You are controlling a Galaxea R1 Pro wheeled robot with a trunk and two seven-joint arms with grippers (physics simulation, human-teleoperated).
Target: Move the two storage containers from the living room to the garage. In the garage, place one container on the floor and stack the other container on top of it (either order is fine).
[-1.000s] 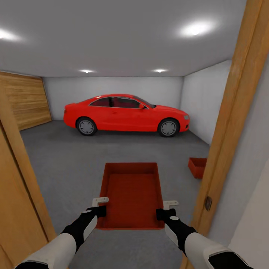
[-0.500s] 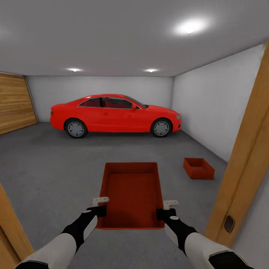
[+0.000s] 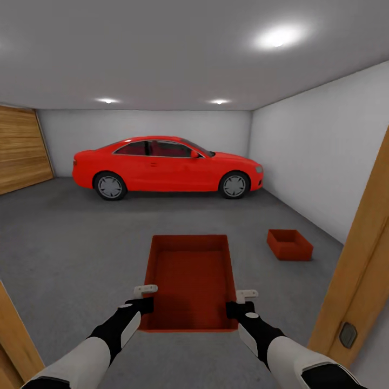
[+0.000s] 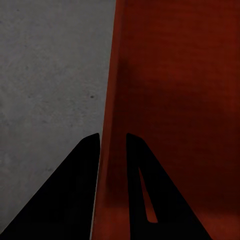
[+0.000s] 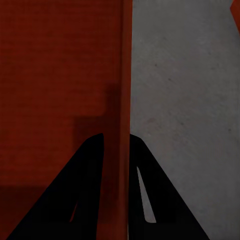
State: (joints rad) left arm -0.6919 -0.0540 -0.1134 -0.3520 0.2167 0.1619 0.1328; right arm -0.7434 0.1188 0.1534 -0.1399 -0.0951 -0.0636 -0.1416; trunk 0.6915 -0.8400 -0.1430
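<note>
Your left hand (image 3: 145, 299) and right hand (image 3: 239, 303) each clamp a side wall of the carried storage container (image 3: 189, 281), above the garage's concrete floor (image 3: 81, 243). The second container (image 3: 290, 244) sits on that floor near the right wall (image 3: 313, 162), before the red car (image 3: 167, 166).

Head view forward into garage; wrist views close along container (image 3: 189, 281) walls, downward over shared floor (image 3: 81, 237).

A glossy red two-door car (image 3: 167, 166) stands side-on at the far end, near the plain white back wall (image 3: 146, 125). A slatted wooden door (image 3: 22, 147) covers the left side. A light wooden door frame (image 3: 361, 259) rises at the near right (a small dark latch plate (image 3: 347, 335) sits low on it). Round ceiling lights (image 3: 276, 38) glow overhead.
</note>
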